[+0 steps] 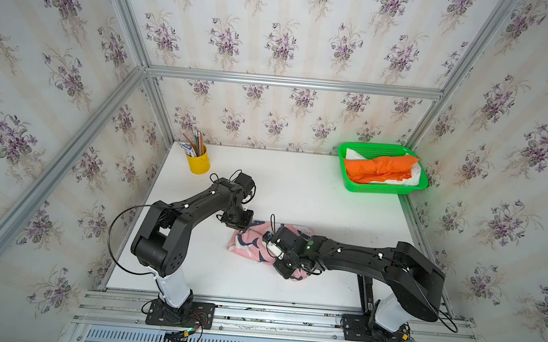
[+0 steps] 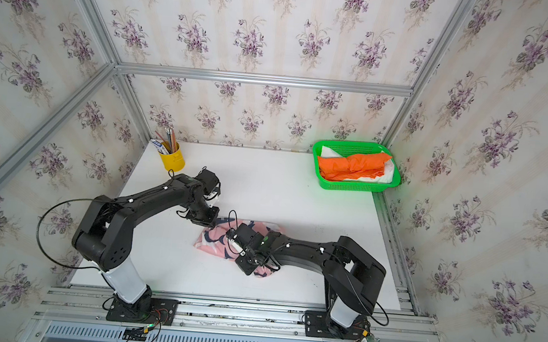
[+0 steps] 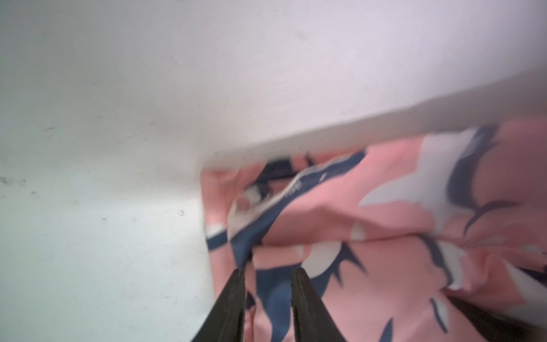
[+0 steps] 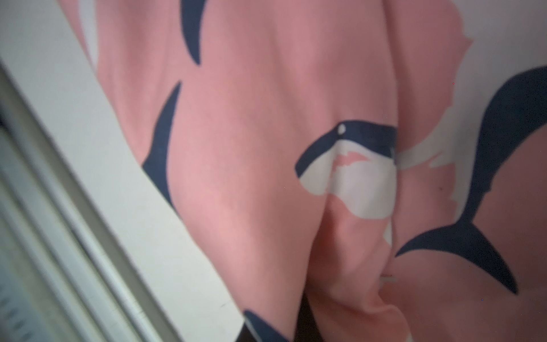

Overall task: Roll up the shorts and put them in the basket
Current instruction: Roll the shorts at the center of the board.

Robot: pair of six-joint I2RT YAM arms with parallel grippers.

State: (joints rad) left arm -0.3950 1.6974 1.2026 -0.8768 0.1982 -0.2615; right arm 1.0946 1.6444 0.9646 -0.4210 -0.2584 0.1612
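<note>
Close in front of me, near the middle of the white worktop [image 1: 297, 194], lie the pink shorts [image 1: 248, 241]. They are a soft, crumpled bundle, bunched into loose folds and printed with navy-and-white sharks. My right gripper [image 1: 268, 238] reaches in low over the bundle from the right and hides much of it in both top views. From that wrist the cloth [image 4: 266, 148] fills most of the picture, one shark's head creased into a deep fold, and the fingertips just show at the bottom edge. That gripper is pressed together, but I cannot tell whether any cloth is caught in it.

My left gripper [image 3: 268, 269] sits at the bundle's far left end. Its two dark fingers [image 3: 236, 299] stand a little apart right at the cloth's edge, where a navy band is turned over, with pink and navy cloth showing in the gap between them.

Farther back, a yellow cup [image 1: 199, 164] of pencils [image 1: 196, 140] stands near the far left corner. In the far right corner sits a green basket [image 1: 380, 190]. It holds the orange shorts [image 1: 379, 168], wound into a rumpled roll, lying on top of the white shorts [image 1: 409, 178].
</note>
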